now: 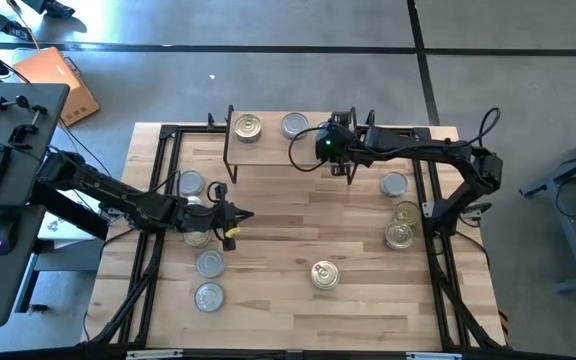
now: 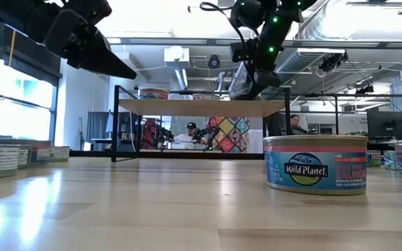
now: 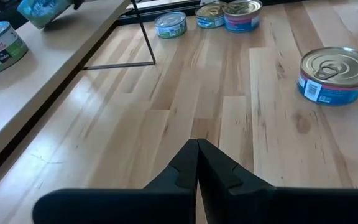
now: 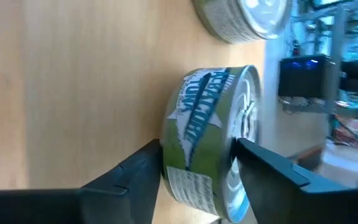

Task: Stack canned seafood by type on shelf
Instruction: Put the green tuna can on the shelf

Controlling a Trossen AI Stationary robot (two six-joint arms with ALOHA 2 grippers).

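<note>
While left gripper (image 3: 197,163) sits closed, right gripper (image 4: 197,165) clamps green tin (image 4: 211,146) over shelf (image 1: 268,148).

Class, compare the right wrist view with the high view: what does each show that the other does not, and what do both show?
Only the right wrist view shows the held tin's green label and the right gripper shut on its sides. Only the high view shows the left gripper well above the table, away from the shelf, and the loose tins, such as one near the front. Both show the shelf top and another tin on it.
</note>
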